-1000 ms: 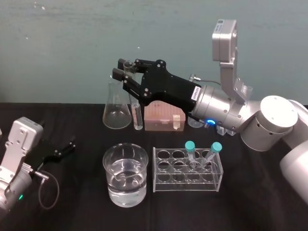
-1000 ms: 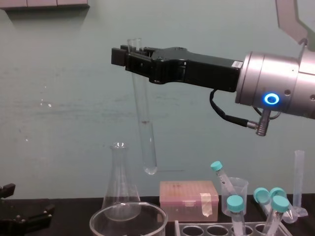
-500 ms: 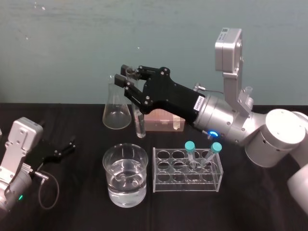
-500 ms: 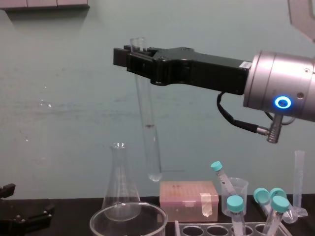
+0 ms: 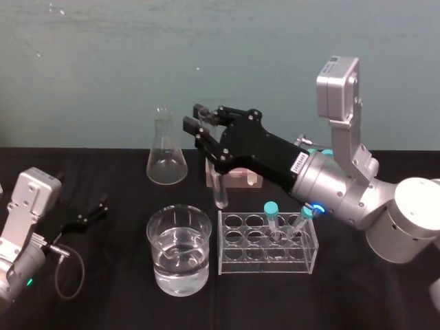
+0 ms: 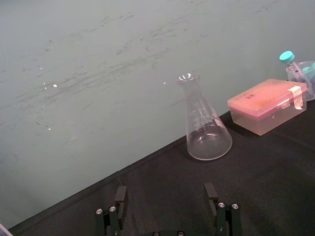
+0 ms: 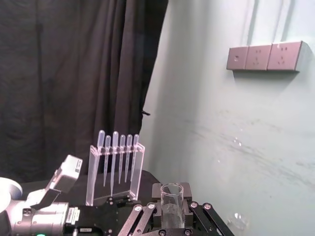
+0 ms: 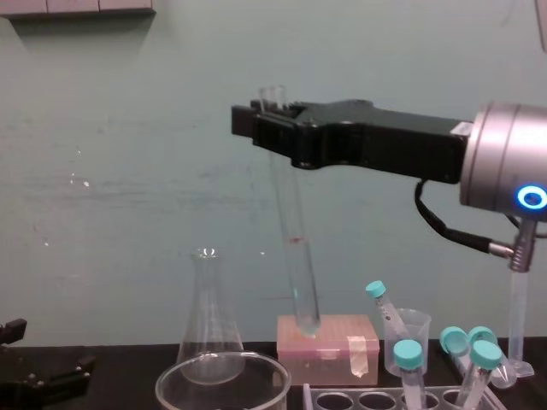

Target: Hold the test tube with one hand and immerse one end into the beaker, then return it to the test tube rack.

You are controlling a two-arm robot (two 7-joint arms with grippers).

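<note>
Right tool (image 5: 196, 117) grips test tube (image 8: 295, 248) near rim; centre it over rack hole, lower plumb. Left tool (image 6: 165, 191) parked, wide.

Right arm (image 5: 405, 227) reaches in from the right, silver wrist (image 5: 333, 187) held high, its ring (image 5: 317, 206) glowing blue. The long black right gripper (image 5: 199, 118) stretches leftward, roughly level in the chest view, and its fingers are pinched on the tube (image 5: 220, 191) near its top, which hangs down at a slight tilt. Over on the left, the left arm (image 5: 20, 227) sits low and the left gripper (image 5: 100, 206) has its fingers spread, gripping nothing.
</note>
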